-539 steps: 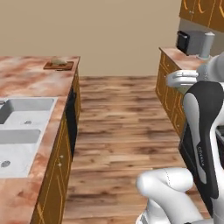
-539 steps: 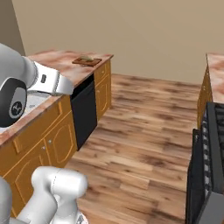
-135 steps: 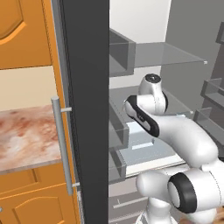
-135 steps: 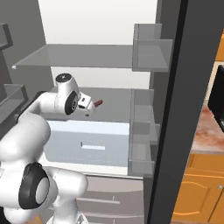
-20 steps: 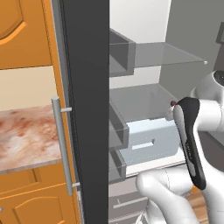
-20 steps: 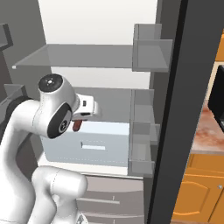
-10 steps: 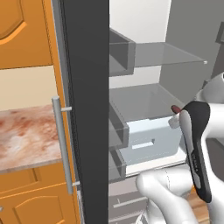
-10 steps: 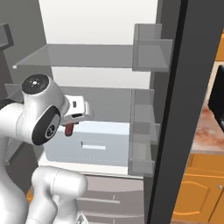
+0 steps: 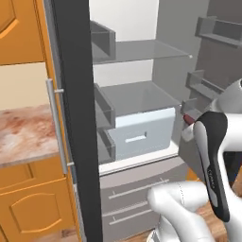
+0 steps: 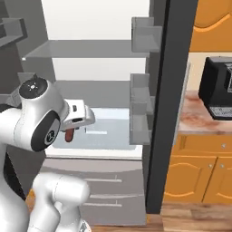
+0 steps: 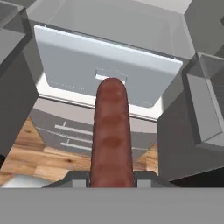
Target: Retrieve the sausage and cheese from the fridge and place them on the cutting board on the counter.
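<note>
The jaws are clamped on the sausage (image 11: 112,135), which stands up between the two dark finger tips in the hand view and hangs as a short red-brown stub under the gripper (image 10: 70,134) in the right base view. In the left base view its dark red end (image 9: 188,118) peeks out beside the arm.

Compared with a second ago, the open fridge looks a bit farther away, but the arm has hardly changed its pose and the sausage is still out in front of the pale drawer (image 9: 142,134).

Both fridge doors stand open, with grey bins on their inner sides. The reddish marbled counter (image 9: 23,134) lies left of the fridge over orange cabinets (image 9: 33,212); more counter to the right carries a black appliance (image 10: 217,90). Wooden floor (image 11: 26,153) shows below the lower fridge drawers. No writing can be read anywhere.
</note>
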